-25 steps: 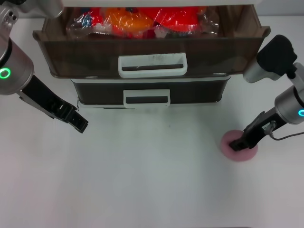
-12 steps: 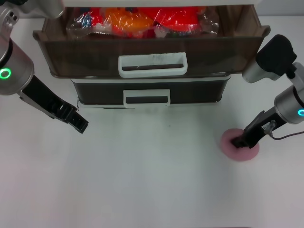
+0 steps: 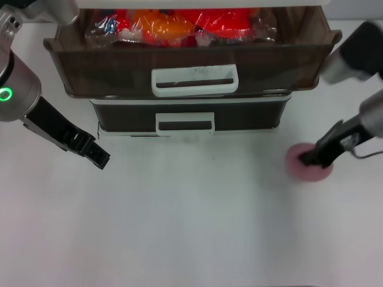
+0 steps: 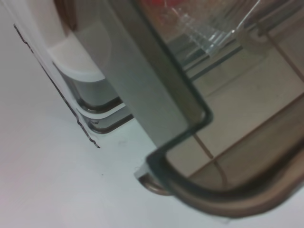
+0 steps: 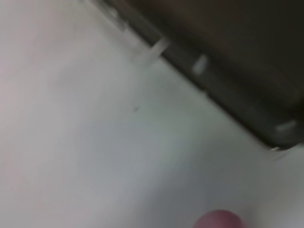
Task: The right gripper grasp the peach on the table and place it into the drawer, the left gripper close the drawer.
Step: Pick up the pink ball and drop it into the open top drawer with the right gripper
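Right gripper clenched on peach, lifted near drawer. Left gripper idle, grip state unclear. Risk: soft peach slipping free.

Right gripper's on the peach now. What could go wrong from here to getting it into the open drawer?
1. The right gripper holds the peach only from its top, so the soft fruit may slip out.
2. The drawer already holds wrapped packets, so the peach may land on them and roll.
3. The front wall stands high, so a low carry might clip it.
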Controlling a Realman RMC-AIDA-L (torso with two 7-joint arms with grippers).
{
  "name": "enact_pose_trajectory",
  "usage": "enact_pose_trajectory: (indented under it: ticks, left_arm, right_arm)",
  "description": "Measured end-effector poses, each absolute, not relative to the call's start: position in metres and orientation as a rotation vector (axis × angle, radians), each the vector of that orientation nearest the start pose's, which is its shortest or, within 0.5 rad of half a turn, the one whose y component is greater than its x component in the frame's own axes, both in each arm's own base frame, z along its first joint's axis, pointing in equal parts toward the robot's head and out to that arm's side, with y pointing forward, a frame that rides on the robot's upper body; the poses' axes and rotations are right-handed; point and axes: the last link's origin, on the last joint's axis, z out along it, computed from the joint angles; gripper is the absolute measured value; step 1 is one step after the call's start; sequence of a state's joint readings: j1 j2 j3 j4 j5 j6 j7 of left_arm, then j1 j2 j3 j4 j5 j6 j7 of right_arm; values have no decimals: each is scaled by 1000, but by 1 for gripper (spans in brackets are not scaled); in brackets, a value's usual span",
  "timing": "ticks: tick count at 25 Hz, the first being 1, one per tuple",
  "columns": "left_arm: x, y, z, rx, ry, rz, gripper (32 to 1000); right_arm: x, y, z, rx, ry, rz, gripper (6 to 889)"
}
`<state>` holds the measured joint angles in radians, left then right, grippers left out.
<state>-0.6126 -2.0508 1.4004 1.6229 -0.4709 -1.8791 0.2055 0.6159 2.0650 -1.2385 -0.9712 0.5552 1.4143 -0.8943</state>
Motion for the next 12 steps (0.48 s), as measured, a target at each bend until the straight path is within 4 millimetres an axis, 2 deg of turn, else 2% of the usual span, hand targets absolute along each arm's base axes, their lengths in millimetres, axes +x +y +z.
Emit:
enact_pose_trajectory:
  ticks: [9, 12]
  left_arm:
    - [-152, 328, 42, -2364, -1198, 611, 797]
    - [-153, 328, 42, -2363, -1198, 610, 796]
  right_arm:
    - [235, 363, 73, -2457, 932, -282, 44]
    - [226, 363, 96, -2410, 898, -215, 35]
